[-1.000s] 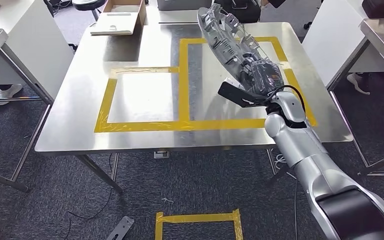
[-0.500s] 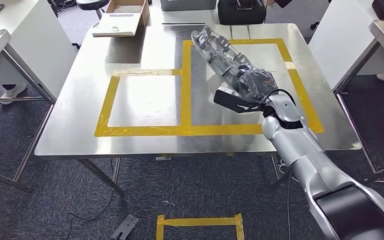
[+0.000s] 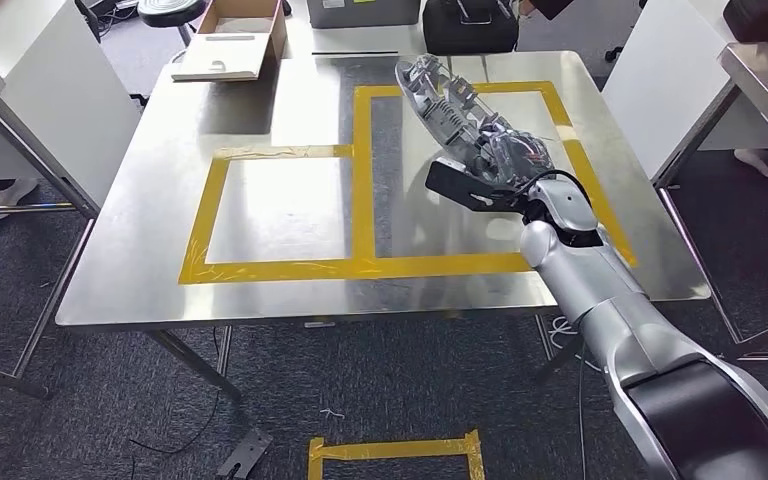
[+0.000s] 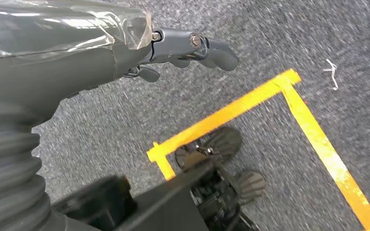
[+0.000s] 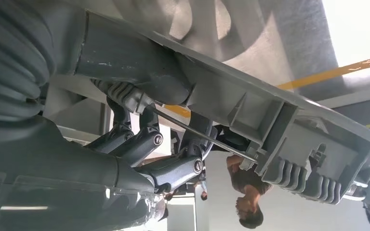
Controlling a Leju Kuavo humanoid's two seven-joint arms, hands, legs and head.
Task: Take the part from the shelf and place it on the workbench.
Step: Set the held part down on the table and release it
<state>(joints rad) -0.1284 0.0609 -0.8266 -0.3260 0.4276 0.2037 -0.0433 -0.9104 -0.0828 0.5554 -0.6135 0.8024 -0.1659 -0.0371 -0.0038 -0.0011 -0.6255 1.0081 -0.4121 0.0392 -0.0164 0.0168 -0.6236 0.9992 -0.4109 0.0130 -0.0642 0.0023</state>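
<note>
Head view: right hand (image 3: 508, 160) grips grey part (image 3: 447, 100) tilted over counter (image 3: 280, 205). Fingers (image 5: 144, 144) wrap its near end. Left hand (image 4: 101, 53) open, holding nothing.

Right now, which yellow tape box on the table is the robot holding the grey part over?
The taller tape box on the robot's right. The right hand holds the grey part above it; the smaller box lies bare.

- The right hand (image 3: 508, 160), gripping the grey part (image 3: 450, 105), is coming down toward the workbench (image 3: 290, 210).
- The part is tipping from steeply raised to a lower slant above the right-hand yellow tape rectangle (image 3: 365, 180); whether it touches the workbench cannot be told.
- The whole head view is shifting slightly, so the camera itself is moving.
</note>
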